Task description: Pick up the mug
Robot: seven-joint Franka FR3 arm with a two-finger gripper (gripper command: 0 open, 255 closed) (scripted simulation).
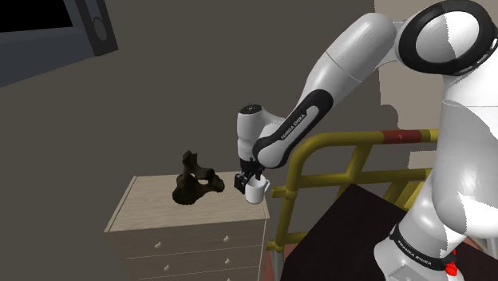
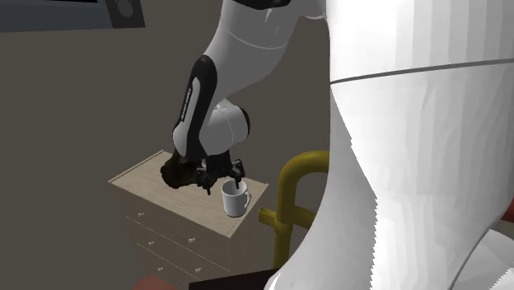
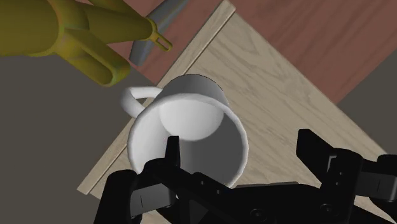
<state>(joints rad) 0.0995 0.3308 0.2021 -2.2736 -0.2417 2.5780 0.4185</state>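
A white mug (image 1: 254,192) stands upright at the corner of a light wooden dresser top (image 1: 152,201), at the end toward the shoulder view's right. Its handle (image 3: 135,98) points off the dresser's edge. My black gripper (image 1: 244,182) comes down on it from above and is open. In the wrist view one fingertip (image 3: 170,150) sits inside the mug (image 3: 191,121) and the other (image 3: 312,145) stands outside, so the gripper (image 3: 242,151) straddles the mug's wall without clasping it. The second exterior view shows the gripper (image 2: 236,178) right over the mug (image 2: 235,200).
A dark, branching sculpture (image 1: 194,180) stands mid-dresser, beside the mug. A yellow railing (image 1: 319,169) rises close to the dresser's mug-side end, with a grey bar (image 3: 156,28) under it. The dresser front has drawers (image 1: 191,251). A dark screen (image 1: 48,36) hangs on the wall.
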